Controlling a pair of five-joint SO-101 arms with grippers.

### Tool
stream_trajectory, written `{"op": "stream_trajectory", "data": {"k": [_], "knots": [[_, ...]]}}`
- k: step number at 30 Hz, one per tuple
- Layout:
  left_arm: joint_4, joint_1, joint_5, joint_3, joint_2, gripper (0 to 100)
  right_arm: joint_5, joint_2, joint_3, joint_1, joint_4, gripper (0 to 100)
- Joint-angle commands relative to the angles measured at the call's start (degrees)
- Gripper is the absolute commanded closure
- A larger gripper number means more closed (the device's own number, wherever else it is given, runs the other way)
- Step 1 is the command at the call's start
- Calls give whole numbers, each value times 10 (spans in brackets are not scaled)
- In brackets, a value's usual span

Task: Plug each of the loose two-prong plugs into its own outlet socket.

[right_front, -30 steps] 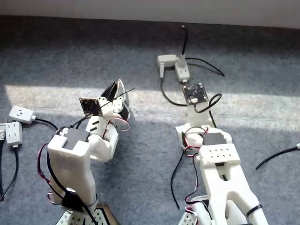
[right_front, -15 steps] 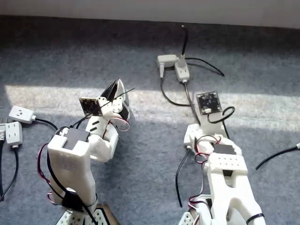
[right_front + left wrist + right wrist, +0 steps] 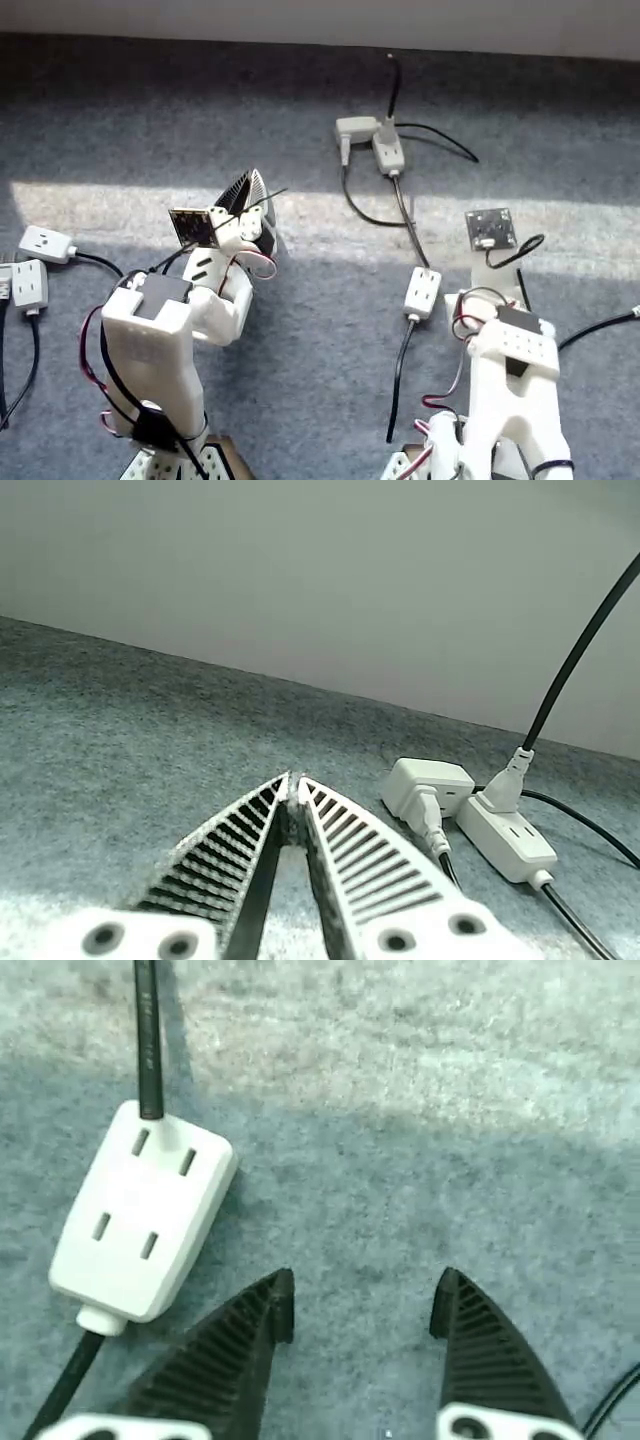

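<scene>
High view, carpet. 9 o'clock edge: two white outlet blocks (image 3: 45,243), corded. 10 o'clock of centre: left gripper (image 3: 250,190), fingers pressed together, holding nothing. 12–1 o'clock: paired white sockets (image 3: 372,140) touching, a plug in each. 4 o'clock: two-outlet socket block (image 3: 422,292) lying flat, four slots bare. The right gripper (image 3: 365,1305) is just beside it, fingers spread, empty.

A grey carpet (image 3: 120,120) lay beneath the left tool (image 3: 293,780) and the right tool (image 3: 365,1295). Beyond the left tool's tip a pale wall (image 3: 300,580) rose from the carpet along a straight edge. A band of sunlight (image 3: 90,205) crossed the carpet beside the left tool. Ahead of the right tool, the carpet looked brighter.
</scene>
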Motion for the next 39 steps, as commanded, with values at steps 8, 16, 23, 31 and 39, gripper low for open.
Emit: {"op": "stream_trajectory", "data": {"k": [8, 16, 23, 31, 39], "knots": [[-12, -11, 0, 51, -77, 993, -145, -6, -286, 47, 312, 774], [98, -29, 1, 132, -223, 993, -290, -1, -145, 26, 167, 774], [132, -98, 0, 266, -406, 973, -309, -9, 48, 65, -90, 774], [497, -251, -30, 324, -631, 730, -347, -9, 48, 62, -94, 774], [1083, -394, -181, 68, -788, 730, -347, -8, 50, 45, -94, 774]]}}
